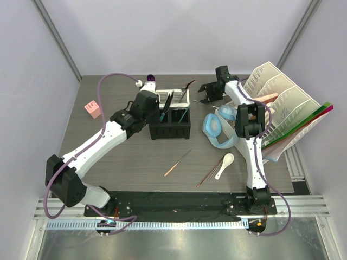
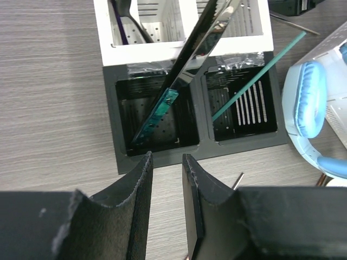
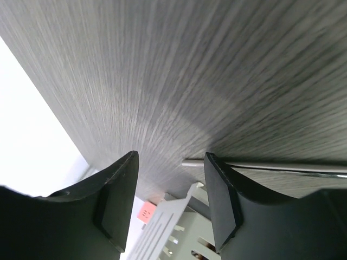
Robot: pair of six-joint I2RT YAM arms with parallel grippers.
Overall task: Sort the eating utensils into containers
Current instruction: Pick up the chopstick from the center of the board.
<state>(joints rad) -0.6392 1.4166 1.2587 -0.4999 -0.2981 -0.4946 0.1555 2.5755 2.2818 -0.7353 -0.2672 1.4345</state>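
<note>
My left jaws slightly spread, gripping nothing, just in front of black caddy (image 2: 244, 145). Green-handled knife (image 2: 162, 108) leans in its near-left cell, teal stick (image 2: 255, 76) in near-right. My right jaws spread low over the bench (image 3: 190, 65), thin silver utensil (image 3: 282, 168) beside 1 finger. White soup spoon (image 1: 224, 165) and brown chopsticks (image 1: 209, 173) lie on bench, well apart from caddy.

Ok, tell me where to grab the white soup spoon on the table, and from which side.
Take the white soup spoon by its slim handle, near the tail, coming straight down with the jaws closing across it. It lies flat, the bowl looks broad, and the chopsticks beside it seem farthest at the tail.
</note>
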